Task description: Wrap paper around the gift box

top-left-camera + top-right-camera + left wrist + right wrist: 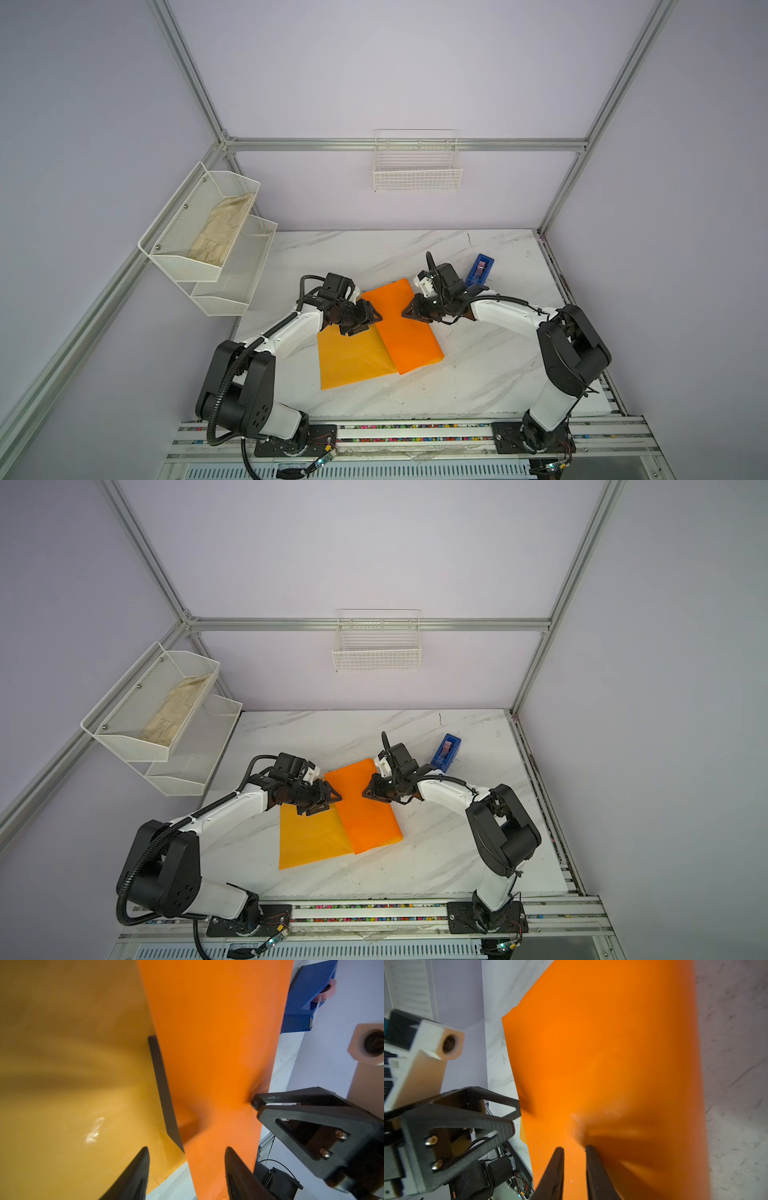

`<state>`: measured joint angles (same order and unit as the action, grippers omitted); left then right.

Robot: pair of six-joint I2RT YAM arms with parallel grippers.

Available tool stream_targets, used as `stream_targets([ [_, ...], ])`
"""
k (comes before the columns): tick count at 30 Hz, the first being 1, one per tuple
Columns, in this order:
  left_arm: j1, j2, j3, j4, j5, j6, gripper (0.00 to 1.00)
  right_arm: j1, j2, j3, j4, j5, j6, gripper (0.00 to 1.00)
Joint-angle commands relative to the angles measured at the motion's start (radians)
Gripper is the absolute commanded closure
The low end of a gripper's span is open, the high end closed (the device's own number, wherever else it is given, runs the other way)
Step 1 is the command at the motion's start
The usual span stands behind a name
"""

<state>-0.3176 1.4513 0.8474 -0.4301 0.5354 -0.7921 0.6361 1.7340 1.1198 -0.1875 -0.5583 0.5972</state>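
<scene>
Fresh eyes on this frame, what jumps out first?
The paper dominates: a bright orange fold in the middle of the marble table, with a paler yellow layer flat beside it. The left gripper and right gripper face each other across the fold's far end. In the left wrist view a dark sliver of the gift box peeks out under the orange flap; a blue tape dispenser sits at the table's far right.

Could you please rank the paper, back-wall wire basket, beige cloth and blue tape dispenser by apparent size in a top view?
Largest to smallest:
1. paper
2. wire basket
3. beige cloth
4. tape dispenser
The basket hangs farther back, so true sizes may differ.
</scene>
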Motion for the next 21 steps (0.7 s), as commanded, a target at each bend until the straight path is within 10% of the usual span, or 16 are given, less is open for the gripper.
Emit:
stream_targets([
  [1, -0.011, -0.076, -0.103, 0.259, 0.099, -0.115, 0.46, 0.013, 0.026, -0.005, -0.029, 0.018, 0.001, 0.76],
  [21, -0.043, -0.078, -0.15, 0.287, 0.056, -0.128, 1.0, 0.013, 0.014, 0.017, -0.054, 0.023, -0.004, 0.77],
])
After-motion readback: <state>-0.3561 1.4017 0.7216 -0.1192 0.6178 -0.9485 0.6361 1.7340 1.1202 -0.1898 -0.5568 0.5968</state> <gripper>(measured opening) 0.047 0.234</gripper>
